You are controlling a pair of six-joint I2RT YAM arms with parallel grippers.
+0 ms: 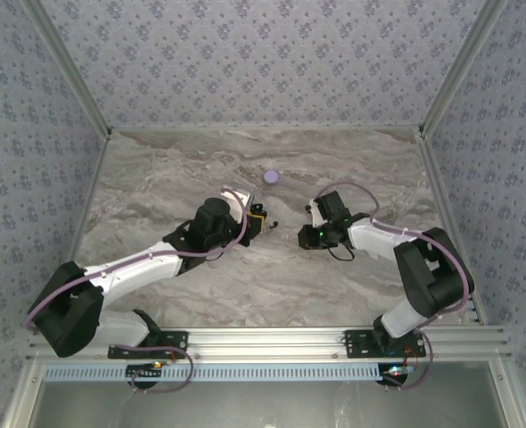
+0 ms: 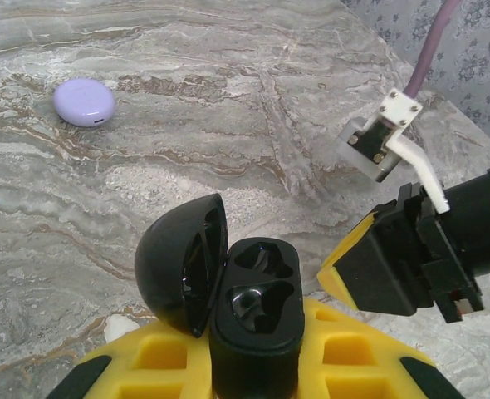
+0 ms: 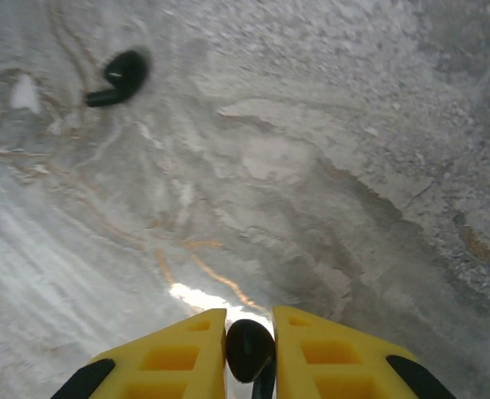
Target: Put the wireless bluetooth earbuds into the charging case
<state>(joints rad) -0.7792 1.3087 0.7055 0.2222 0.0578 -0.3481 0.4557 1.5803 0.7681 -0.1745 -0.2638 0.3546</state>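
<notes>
The left gripper (image 2: 253,370) is clamped on the open black charging case (image 2: 257,307) at mid-counter. The right gripper (image 3: 251,332) pinches one black earbud (image 3: 250,351). A second black earbud (image 3: 119,76) lies loose on the counter (image 3: 328,166). A lavender case (image 2: 84,101) sits toward the far edge.

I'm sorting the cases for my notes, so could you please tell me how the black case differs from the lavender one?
The black case is hinged open; the lavender case is shut. The black case sits clamped in the left claw; the lavender case lies free on the table. Both are small, rounded and smooth.
</notes>
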